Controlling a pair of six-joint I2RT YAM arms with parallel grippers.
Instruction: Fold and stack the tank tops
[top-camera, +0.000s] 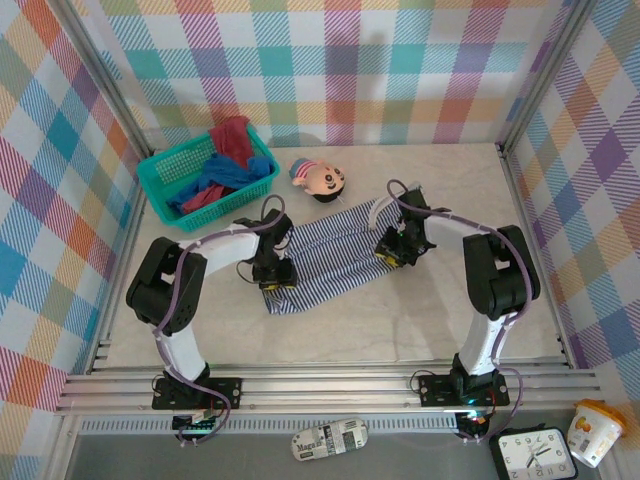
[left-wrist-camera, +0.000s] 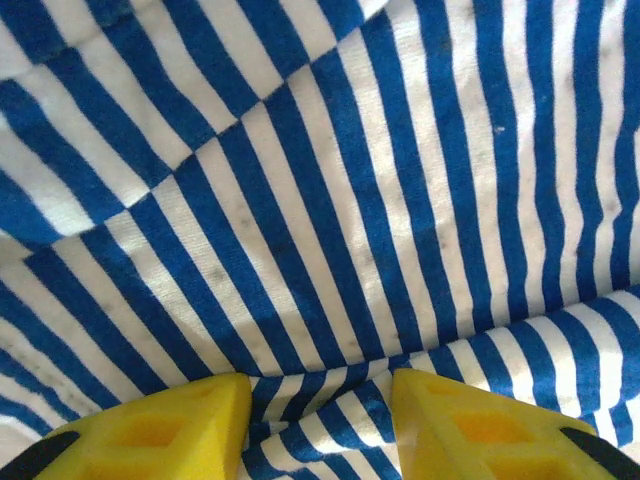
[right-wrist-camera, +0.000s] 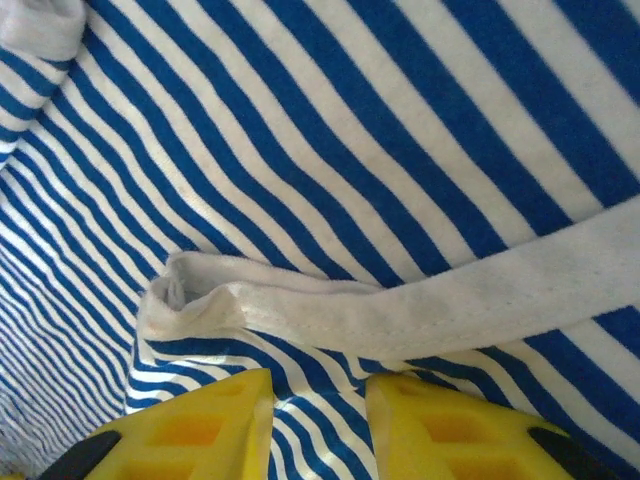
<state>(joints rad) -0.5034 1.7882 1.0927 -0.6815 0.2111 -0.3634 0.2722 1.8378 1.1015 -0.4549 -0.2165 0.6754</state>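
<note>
Centrally: left gripper (left-wrist-camera: 320, 400) jaws spread, straddling rumpled ridge of navy-and-white thin-striped cloth tank top (top-camera: 330, 255). Right gripper (right-wrist-camera: 320, 395) jaws part-closed at white hem band (right-wrist-camera: 420, 305), pinch unclear, likely seeking edge for fold. Striped top flat mid-table. Bright blue top (top-camera: 225, 180), dark red top (top-camera: 232, 140) heaped in teal plastic mesh basket (top-camera: 170, 162).

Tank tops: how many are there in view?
3. The navy-and-white striped cloth top lies spread on the table; the bright blue top and the dark red top sit bunched in the teal plastic mesh basket. Others may hide beneath them.
</note>
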